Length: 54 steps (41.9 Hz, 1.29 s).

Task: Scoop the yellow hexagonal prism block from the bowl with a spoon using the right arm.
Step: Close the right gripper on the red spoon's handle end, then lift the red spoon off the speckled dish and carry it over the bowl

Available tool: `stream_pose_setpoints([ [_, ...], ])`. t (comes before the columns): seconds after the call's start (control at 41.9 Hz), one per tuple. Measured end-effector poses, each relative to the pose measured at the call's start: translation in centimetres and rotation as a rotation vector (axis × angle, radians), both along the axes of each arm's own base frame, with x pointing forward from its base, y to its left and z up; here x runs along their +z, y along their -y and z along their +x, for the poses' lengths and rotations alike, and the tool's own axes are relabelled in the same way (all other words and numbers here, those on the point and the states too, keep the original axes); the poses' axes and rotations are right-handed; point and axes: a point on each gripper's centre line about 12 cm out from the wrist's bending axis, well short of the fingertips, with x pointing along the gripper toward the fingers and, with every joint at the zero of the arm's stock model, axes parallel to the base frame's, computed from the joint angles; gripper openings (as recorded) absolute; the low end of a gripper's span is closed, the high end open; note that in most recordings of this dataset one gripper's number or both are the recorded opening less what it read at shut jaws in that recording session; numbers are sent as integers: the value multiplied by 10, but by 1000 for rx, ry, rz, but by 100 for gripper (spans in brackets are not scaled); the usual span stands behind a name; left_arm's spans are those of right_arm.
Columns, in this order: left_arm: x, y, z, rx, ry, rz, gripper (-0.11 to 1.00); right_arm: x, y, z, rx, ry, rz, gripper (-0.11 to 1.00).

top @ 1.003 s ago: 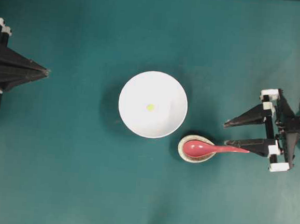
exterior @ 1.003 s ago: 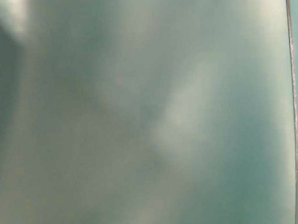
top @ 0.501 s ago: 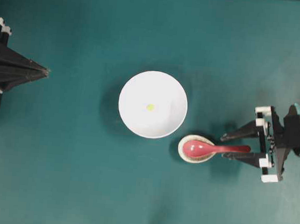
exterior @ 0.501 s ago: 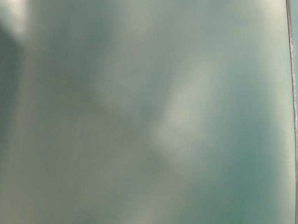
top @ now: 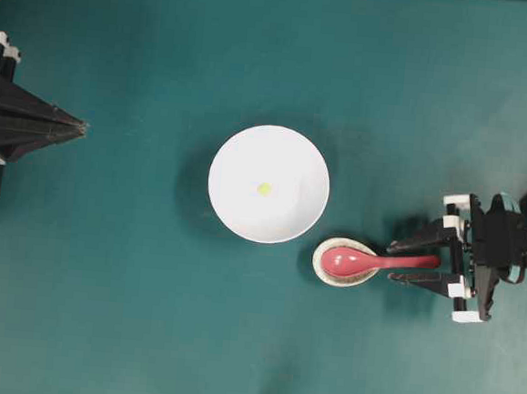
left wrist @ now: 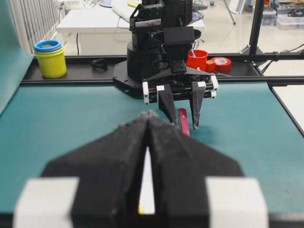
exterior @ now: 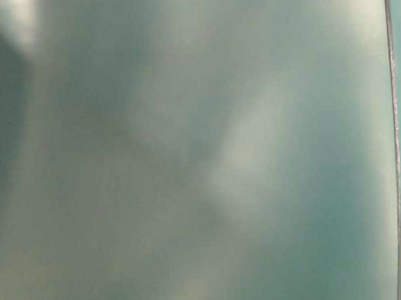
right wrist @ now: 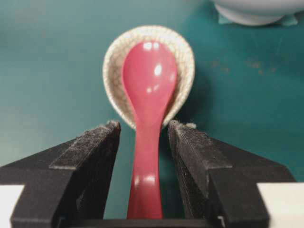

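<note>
glossy spoon [right wrist: 148, 90], crackle-glazed dish [right wrist: 114, 61], matt tabletop [top: 126, 314]

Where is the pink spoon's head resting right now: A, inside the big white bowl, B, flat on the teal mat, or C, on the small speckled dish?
C: the spoon has its oval head lying in the small speckled dish, beside the bowl.

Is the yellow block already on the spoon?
No, the yellow block still lies in the white bowl, while the spoon rests in the small speckled dish.
</note>
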Motion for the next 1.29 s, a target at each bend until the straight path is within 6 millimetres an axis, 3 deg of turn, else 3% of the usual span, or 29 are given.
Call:
stream_pose_setpoints([
  [0.573, 0, 0, 0, 0, -2, 0, 1, -5, 1, 1, -20, -30, -2, 52],
  [0.955, -1, 0, 0, 0, -5, 0, 1, -4, 0, 4, -21, -28, 3, 24],
  [1.289, -1, 0, 0, 0, -6, 0, 1, 10, -4, 11, -18, 10, 38, 24],
])
